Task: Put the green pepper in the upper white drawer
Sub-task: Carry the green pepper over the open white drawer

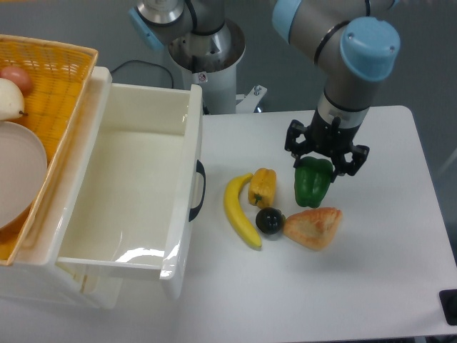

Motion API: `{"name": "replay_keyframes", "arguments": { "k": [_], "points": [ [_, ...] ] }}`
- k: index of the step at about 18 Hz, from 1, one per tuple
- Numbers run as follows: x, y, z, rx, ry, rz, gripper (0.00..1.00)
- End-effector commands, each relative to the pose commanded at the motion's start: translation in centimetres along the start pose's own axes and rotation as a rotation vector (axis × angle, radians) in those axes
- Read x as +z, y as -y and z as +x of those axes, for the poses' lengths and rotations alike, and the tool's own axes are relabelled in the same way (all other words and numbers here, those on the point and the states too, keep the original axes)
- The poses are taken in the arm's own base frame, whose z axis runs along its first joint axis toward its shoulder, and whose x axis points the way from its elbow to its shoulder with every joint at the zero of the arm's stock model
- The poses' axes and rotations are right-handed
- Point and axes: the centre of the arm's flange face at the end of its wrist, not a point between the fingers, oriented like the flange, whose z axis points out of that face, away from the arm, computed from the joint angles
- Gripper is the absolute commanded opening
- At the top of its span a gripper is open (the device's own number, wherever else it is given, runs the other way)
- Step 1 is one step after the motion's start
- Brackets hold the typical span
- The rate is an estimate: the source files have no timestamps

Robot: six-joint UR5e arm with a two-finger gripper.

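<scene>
Ideally, the gripper [315, 166], fingers pinching the green pepper [312, 184], clears the yellow pepper [262, 187] before crossing to the upper white drawer [107, 251].

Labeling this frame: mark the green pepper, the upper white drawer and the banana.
green pepper [311, 183], fixed camera, middle of its body.
upper white drawer [182, 196], fixed camera, front wall by the handle.
banana [238, 213], fixed camera, middle of the curve.

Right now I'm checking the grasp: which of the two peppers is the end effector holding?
The green pepper, dark and glossy, is clamped in the end effector. The smaller yellow-orange pepper lies free on the table beside the banana.
</scene>
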Motion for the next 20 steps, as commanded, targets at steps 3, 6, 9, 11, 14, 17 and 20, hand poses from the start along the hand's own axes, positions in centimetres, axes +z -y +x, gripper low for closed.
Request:
{"name": "replay_keyframes", "arguments": {
  "k": [3, 6, 9, 11, 14, 17, 20],
  "points": [
    [-1.5, 0.8, 1.8, -0.049, -0.014, 0.058, 0.27],
    [-3.2, 1.5, 3.9, -0.06, -0.015, 0.096, 0.27],
    [-4.6, 2.4, 6.6, -0.077, -0.023, 0.132, 0.27],
    [-4.9, 3.0, 8.8, -0.076, -0.032, 0.14, 0.27],
    [-5.8, 3.6, 10.7, -0.084, -0.06, 0.18, 0.27],
    [-6.4, 4.3, 12.6, -0.078, -0.083, 0.207, 0.27],
    [-5.9, 5.3, 15.2, -0.054, -0.1, 0.197, 0.27]
  ]
}}
